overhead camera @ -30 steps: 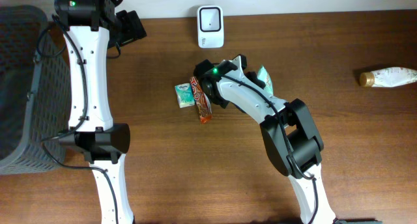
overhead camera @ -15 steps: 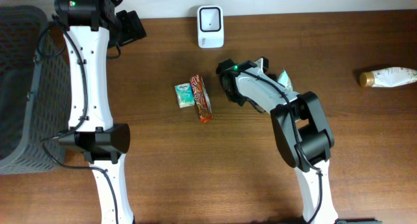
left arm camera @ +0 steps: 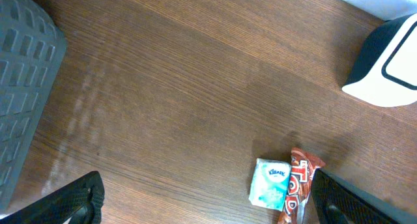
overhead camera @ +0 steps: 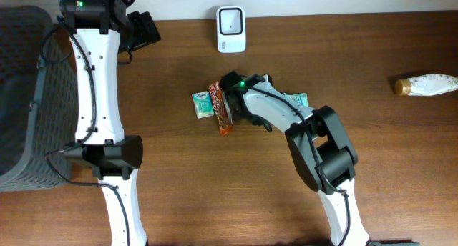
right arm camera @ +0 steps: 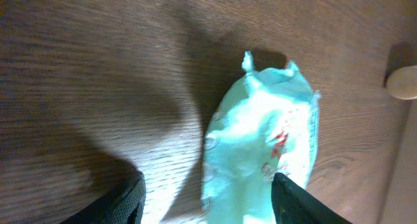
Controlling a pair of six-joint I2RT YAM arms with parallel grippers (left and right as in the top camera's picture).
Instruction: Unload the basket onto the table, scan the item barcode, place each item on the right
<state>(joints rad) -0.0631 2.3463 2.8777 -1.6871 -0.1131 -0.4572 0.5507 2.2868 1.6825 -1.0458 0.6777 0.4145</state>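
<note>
1. R gripper (right arm camera: 207, 182): jaws spread, teal pkt (right arm camera: 264, 146) between them, not pinched, print blurred.
2. Overhead: pkt mostly hidden under R arm (overhead camera: 286, 114), 3 o'clock of candy bar (overhead camera: 222, 109).
3. L gripper (left arm camera: 207, 185): spread wide, partly cut off at frame edge.

On the tabletop (overhead camera: 179, 203), the barcode scanner (overhead camera: 231, 29) stands at the far edge. At the middle, a tissue pack (overhead camera: 203, 104) lies just left of a candy bar (overhead camera: 223, 119). A packet (overhead camera: 298, 100) lies further right, a bottle (overhead camera: 427, 84) far right, a basket (overhead camera: 28, 96) far left.
</note>
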